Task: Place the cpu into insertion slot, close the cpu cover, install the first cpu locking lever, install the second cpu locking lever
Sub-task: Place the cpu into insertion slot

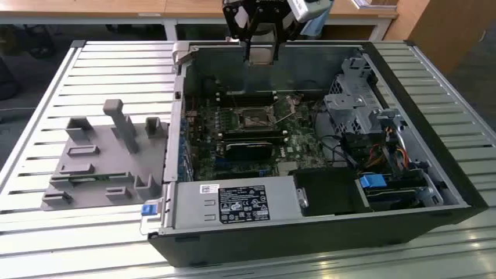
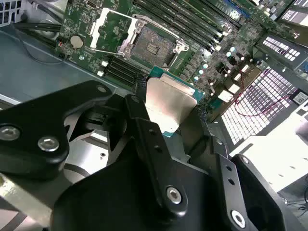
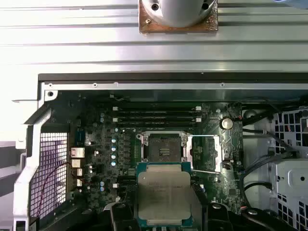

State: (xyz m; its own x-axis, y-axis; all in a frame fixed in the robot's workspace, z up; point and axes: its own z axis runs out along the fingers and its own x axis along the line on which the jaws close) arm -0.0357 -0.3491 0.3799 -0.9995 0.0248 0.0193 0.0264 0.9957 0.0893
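The gripper (image 1: 261, 53) is closed on the cpu (image 1: 261, 56). Its two black fingers (image 2: 144, 137) press on opposite edges of the chip, so the dull silver top and thin green border show in the gap between them. In both wrist views the cpu (image 3: 163, 195) sits squarely between the fingers (image 3: 121, 215), flat side toward the cameras and clear of the board.

In the exterior view the gripper hangs over the open computer case (image 1: 434, 174), at 12 o'clock from the insertion slot (image 1: 254, 118) and well apart from it. The socket holds nothing: its dark centre is bare inside the silver rim, as the second wrist view (image 2: 153, 47) and the first wrist view (image 3: 161, 148) show. The cpu cover (image 3: 204, 153) is swung open, its frame and square window just beside the socket, hinged on one side of it (image 2: 111, 30). The long memory slots (image 3: 156, 113) run along the socket's other side.

Also in the exterior view, the power supply (image 1: 232, 203) lies at 6 o'clock from the socket. A grey fixture block (image 1: 101, 168) sits at 9 o'clock from the case on the slatted table (image 1: 116, 64).
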